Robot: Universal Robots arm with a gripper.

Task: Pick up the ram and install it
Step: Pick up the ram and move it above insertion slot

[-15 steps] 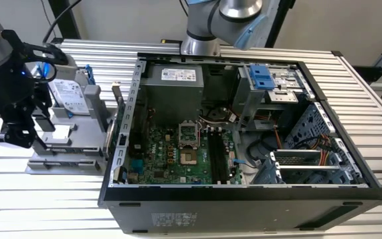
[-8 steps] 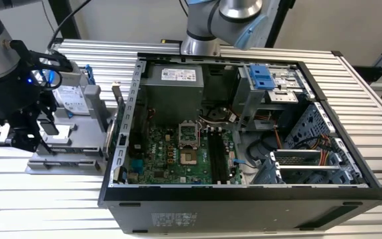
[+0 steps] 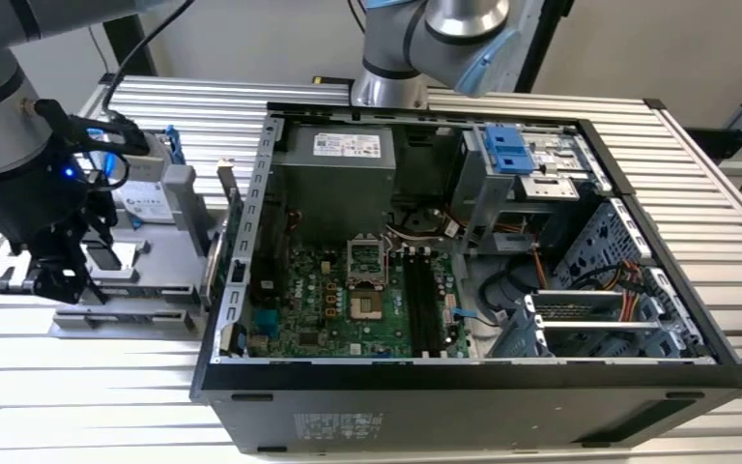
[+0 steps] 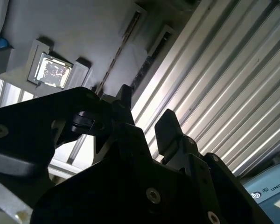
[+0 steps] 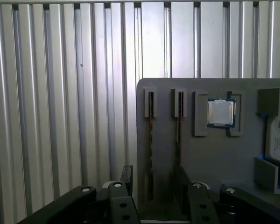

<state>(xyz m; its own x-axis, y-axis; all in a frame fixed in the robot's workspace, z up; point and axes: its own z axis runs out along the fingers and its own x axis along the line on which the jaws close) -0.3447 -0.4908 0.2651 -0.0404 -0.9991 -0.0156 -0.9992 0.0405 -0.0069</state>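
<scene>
Two ram sticks stand on edge in slots of a grey holder (image 5: 214, 158). Seen edge-on, one ram stick (image 5: 150, 140) runs below the gap between my fingertips, and the other ram stick (image 5: 178, 123) lies just beside it. My gripper (image 5: 153, 179) is open and still above the first stick. In the second wrist view the gripper (image 4: 145, 109) hangs over the holder, with a ram edge (image 4: 122, 43) running away from the fingers. In the exterior view the gripper (image 3: 55, 278) is low over the holder (image 3: 139, 290), to the left of the open computer case (image 3: 474, 377).
A processor chip (image 5: 220, 113) sits in a pocket of the holder, and a hard drive (image 3: 142, 203) stands beyond it. Inside the case lies the green motherboard (image 3: 332, 300) with black memory slots (image 3: 425, 304). Ribbed aluminium table (image 5: 60, 93) surrounds everything.
</scene>
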